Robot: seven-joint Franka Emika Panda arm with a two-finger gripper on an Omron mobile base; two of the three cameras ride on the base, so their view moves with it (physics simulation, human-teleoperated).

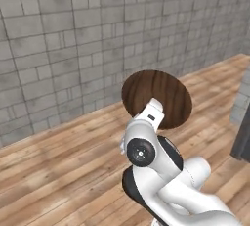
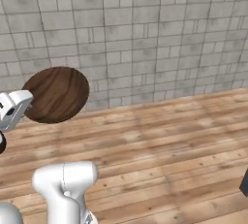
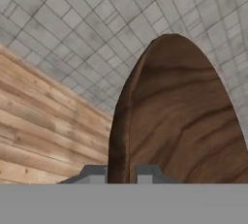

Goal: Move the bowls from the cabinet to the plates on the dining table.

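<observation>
Dark brown wood grain is what catches my eye first: the bowl (image 1: 157, 98) I'm carrying is the wide, shallow one, with darker streaks curving across a walnut-coloured surface. It is up in the air, turned on edge so that its round face looks back toward my base cameras, and nothing carries it but the gripper (image 3: 121, 173). In the left base view it sits just above the white wrist, in front of the grey brick wall (image 1: 73, 34) and over the plank floor (image 1: 58, 166). From the right base view I see it as a slightly flattened disc at the left, touching the end of the hand. Along the hand view its thin rim runs up between my two dark fingertips (image 3: 94, 173), one on each side, the jaws pinched nearly together on that edge. The rim looks darker than the face, and the grain sweeps in long arcs toward the top.
</observation>
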